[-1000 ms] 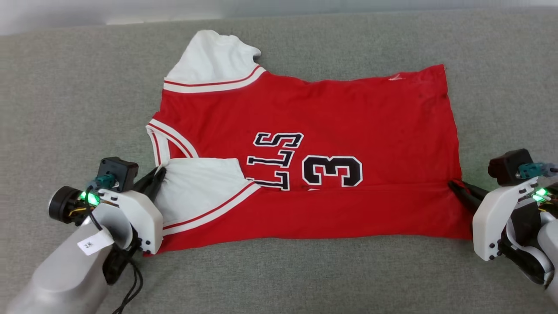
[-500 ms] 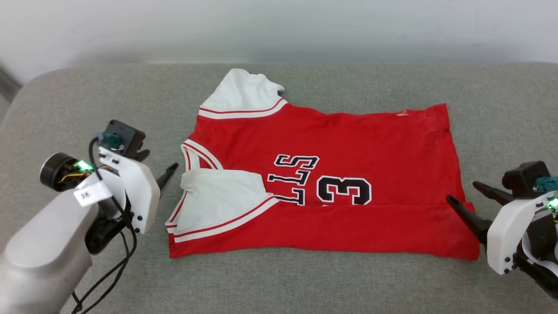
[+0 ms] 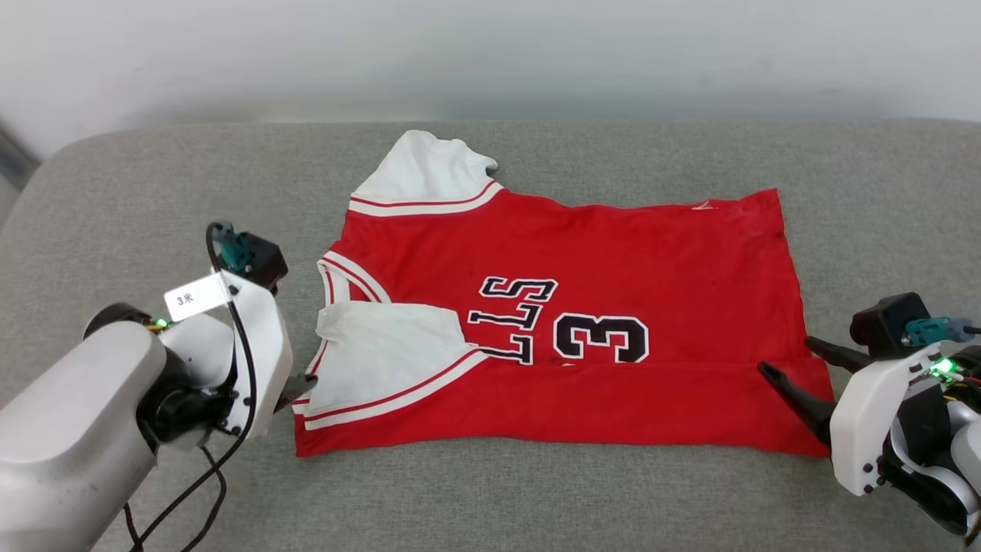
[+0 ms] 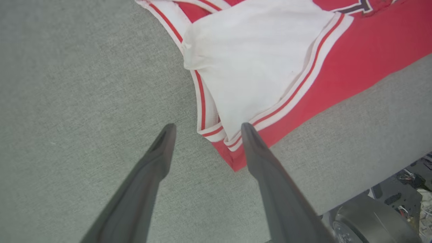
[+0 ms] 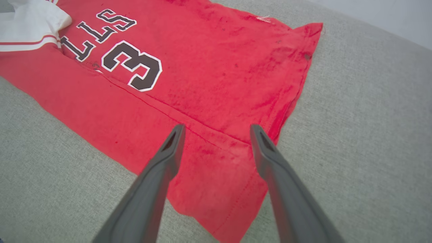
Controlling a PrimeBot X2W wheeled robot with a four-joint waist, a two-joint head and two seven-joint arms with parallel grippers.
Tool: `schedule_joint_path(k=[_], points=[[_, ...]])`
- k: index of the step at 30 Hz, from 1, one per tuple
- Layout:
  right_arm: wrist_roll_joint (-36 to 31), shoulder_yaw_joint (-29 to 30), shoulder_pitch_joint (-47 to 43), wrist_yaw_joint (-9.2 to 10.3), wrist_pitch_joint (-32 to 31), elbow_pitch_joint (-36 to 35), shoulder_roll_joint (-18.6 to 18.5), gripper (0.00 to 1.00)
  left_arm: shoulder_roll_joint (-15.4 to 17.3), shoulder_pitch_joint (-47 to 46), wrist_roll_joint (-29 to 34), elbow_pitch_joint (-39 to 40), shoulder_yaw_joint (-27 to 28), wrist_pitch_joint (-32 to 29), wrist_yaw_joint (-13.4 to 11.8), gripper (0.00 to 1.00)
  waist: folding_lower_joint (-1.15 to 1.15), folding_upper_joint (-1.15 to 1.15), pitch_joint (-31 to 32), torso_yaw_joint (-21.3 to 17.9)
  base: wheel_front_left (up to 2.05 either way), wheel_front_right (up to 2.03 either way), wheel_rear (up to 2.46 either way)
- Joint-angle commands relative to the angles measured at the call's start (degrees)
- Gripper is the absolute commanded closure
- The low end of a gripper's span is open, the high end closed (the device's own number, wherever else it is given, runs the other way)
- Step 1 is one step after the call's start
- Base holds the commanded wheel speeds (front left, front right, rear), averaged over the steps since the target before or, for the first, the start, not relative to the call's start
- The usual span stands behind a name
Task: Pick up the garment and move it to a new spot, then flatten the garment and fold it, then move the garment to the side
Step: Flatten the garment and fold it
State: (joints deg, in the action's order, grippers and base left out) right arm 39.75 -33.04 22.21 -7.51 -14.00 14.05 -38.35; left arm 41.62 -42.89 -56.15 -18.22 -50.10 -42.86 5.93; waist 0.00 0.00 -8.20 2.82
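Four fingers (image 5: pixel 155 182) spread, at garment (image 3: pixel 613 253) side edges (cushion (image 3: pixel 490 491) beyond)

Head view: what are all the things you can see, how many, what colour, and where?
garment: one, red with white sleeves and black lettering, flat in the middle of the cushion, near edge folded over
cushion: one, grey, under everything
wall: one, pale, behind the cushion
tag: one, white, on the left arm
cable: one, black, along the left arm
left tool: one, dark, open, at the garment's sleeve corner
right tool: one, dark, open, over the garment's hem end
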Motion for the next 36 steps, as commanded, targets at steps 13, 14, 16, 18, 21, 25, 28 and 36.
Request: schedule_joint_path(k=[13, 14, 16, 18, 21, 25, 28, 36], points=[[0.0, -1.9, 2.7, 0.03, -1.8, 0.2, 1.6, 0.0, -2.8, 5.6, -2.2, -7.7, -3.4, -2.4, -0.6, 0.0, 0.0, 0.0, -2.9, -3.2, 0.0, 0.0, 0.0], [0.2, -2.1, 3.0, 0.03, -1.8, 0.3, 1.7, 0.0, -3.3, 6.3, -2.4, -8.4, -3.7, -2.4, -0.5, 0.0, 0.0, 0.0, -2.9, -3.4, 0.0, 0.0, 0.0], [0.5, -2.5, 3.5, 0.04, -1.6, 0.7, 1.6, 0.0, -4.0, 7.1, -2.6, -9.6, -4.3, -2.0, 0.0, 0.0, 0.0, 0.0, -2.9, -3.5, 0.0, 0.0, 0.0], [0.9, -2.8, 4.2, 0.03, -1.5, 0.8, 1.2, 0.0, -4.6, 7.6, -3.0, -10.5, -4.8, -1.7, 0.2, 1.0, 0.0, 0.0, -2.8, -3.6, 0.0, 0.0, 0.0], [1.4, -3.2, 5.4, 0.04, -2.0, 0.8, 0.2, 0.0, -4.8, 7.8, -3.4, -10.8, -5.0, -1.1, 0.7, 1.0, 0.0, 0.0, -2.3, -3.5, 0.0, 0.0, 0.0], [2.1, -4.5, 8.4, 0.03, -4.8, -0.6, -3.1, 0.0, -3.6, 5.9, -2.6, -9.3, -5.1, 0.5, 1.2, 1.0, 0.0, 0.0, -1.3, -2.8, 0.0, 0.0, 0.0], [3.1, -6.1, 11.0, 0.04, -9.8, -2.3, -6.5, 0.0, -2.5, 4.4, -2.0, -7.2, -5.0, 1.8, 1.4, 1.0, 0.0, 0.0, -0.7, -2.1, 0.0, 0.0, 0.0], [10.2, -11.6, 16.1, 0.04, -28.5, -5.6, -11.6, 0.0, -0.1, 2.6, -0.8, -2.0, -5.7, 4.0, 1.5, 1.0, 0.0, 0.0, -1.2, -0.7, 0.0, 0.0, 0.0]])
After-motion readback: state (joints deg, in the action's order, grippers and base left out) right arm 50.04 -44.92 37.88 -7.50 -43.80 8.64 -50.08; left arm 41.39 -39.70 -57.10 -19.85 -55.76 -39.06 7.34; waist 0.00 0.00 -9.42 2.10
